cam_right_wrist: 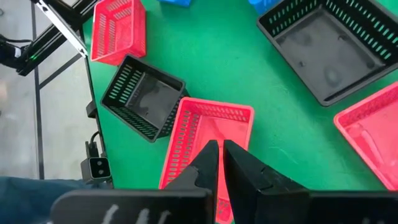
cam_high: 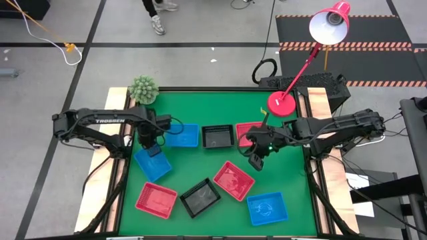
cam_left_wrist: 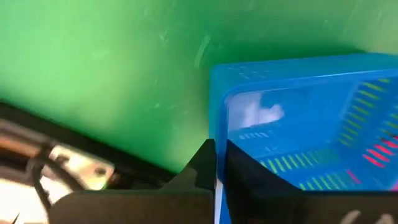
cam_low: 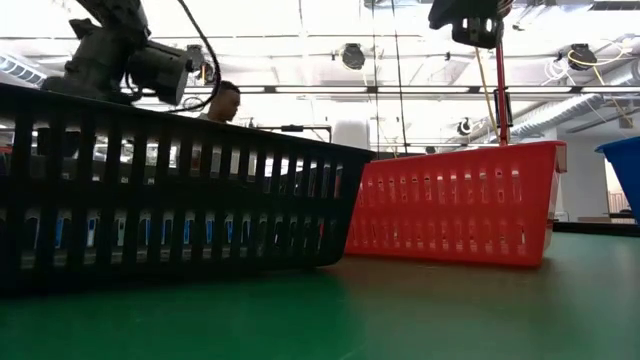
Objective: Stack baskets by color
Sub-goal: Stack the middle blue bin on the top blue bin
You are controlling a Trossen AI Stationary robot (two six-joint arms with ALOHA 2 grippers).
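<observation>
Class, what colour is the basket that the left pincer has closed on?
Blue. The left pincer grips the rim of the blue basket; the left wrist view shows it best.

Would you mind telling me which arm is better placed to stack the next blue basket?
Probably the left. The left gripper is shut on the rim of a blue plastic basket, beside another blue basket. The right gripper hangs shut and empty above the green table.

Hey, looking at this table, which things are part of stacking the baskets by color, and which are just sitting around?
Part of the job:
blue baskets
red baskets
black baskets
left tool, shut on one blue basket's rim
right tool, shut, empty

Just lying about:
red desk lamp
small green plant
</observation>
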